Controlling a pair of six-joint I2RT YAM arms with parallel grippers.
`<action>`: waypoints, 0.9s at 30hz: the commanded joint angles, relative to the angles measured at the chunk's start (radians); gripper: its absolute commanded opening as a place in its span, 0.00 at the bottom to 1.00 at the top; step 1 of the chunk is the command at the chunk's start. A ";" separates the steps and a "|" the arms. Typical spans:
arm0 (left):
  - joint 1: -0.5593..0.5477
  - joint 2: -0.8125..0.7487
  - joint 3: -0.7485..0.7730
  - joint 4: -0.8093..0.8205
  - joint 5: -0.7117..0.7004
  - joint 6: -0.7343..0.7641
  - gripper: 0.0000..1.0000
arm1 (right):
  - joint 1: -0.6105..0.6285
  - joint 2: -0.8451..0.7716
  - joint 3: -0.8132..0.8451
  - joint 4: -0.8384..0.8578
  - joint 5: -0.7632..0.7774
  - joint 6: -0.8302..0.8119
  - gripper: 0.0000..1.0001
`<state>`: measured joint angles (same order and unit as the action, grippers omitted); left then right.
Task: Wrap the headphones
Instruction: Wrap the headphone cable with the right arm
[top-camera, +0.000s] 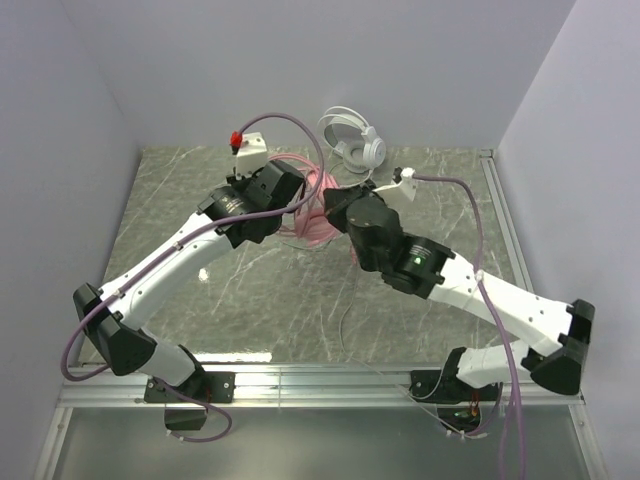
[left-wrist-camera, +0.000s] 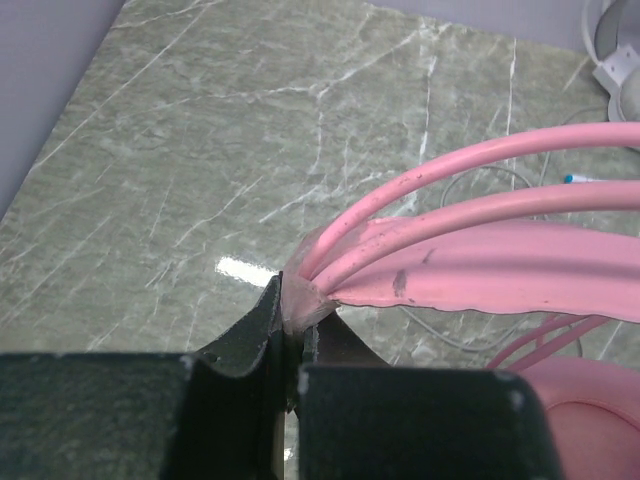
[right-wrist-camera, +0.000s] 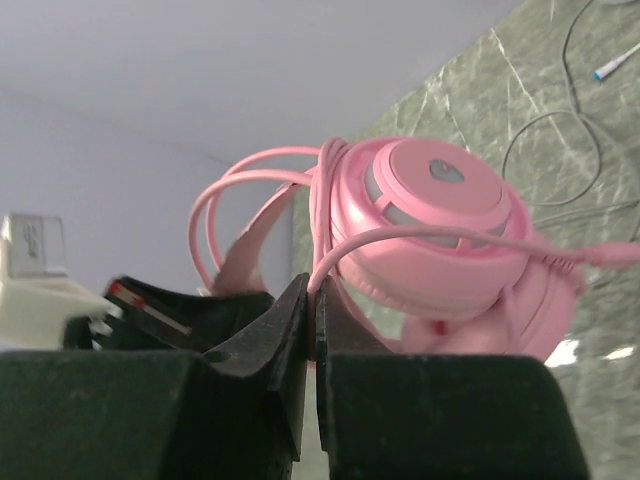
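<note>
The pink headphones (top-camera: 312, 205) hang lifted between my two grippers near the back middle of the table. My left gripper (left-wrist-camera: 297, 308) is shut on the end of the pink headband (left-wrist-camera: 480, 265), where its two arched tubes meet the flat strap. My right gripper (right-wrist-camera: 313, 290) is shut on the thin pink cable (right-wrist-camera: 341, 251), which runs up across the round pink earcup (right-wrist-camera: 440, 215) and loops around the headband. In the top view the left gripper (top-camera: 285, 195) and right gripper (top-camera: 335, 205) almost face each other. The white headphones (top-camera: 352, 140) lie behind them by the back wall.
A thin white cable (right-wrist-camera: 560, 130) with a blue-tipped plug (right-wrist-camera: 608, 71) trails loosely over the marble tabletop (top-camera: 200, 290) beside the pink set. Grey walls close in the back and both sides. A metal rail (top-camera: 320, 380) runs along the near edge.
</note>
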<state>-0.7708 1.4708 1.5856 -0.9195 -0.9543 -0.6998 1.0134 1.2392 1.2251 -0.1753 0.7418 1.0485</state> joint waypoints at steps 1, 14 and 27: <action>0.025 -0.061 0.002 0.123 -0.143 -0.190 0.00 | 0.079 0.055 0.148 -0.225 0.182 0.226 0.00; 0.030 -0.237 -0.258 0.429 -0.187 -0.276 0.00 | 0.119 0.255 0.451 -0.617 0.205 0.643 0.00; 0.064 -0.337 -0.478 0.734 -0.106 -0.197 0.01 | 0.122 0.328 0.557 -0.766 0.082 0.788 0.00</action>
<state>-0.7383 1.1343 1.0801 -0.3950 -1.0389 -0.8234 1.1187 1.5448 1.7157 -0.8009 0.8555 1.7599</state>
